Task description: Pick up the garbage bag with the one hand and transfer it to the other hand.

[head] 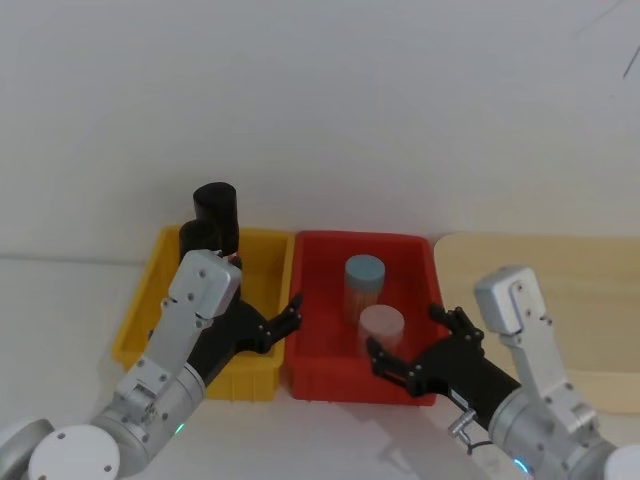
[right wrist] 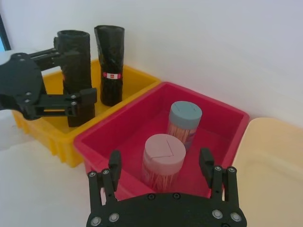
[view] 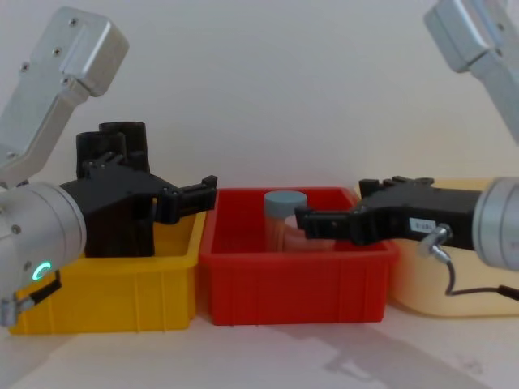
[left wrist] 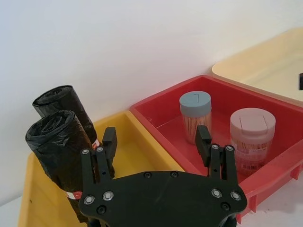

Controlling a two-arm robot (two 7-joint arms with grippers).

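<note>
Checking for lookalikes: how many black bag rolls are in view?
2. Both stand upright in the yellow bin: the front roll nearer the robot, the rear roll just behind it.

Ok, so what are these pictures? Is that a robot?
Yes, a robot with two arms. One camera sits on its head looking down, one on its chest, one on each wrist. Its left hand hangs over the yellow bin, where one black garbage bag roll stands in front of a second roll. Its right hand hangs over the red bin, which holds a blue-lidded jar and a pink-lidded jar. Both hands' jaws are open, holding nothing. A tan tray lies on the right.
</note>
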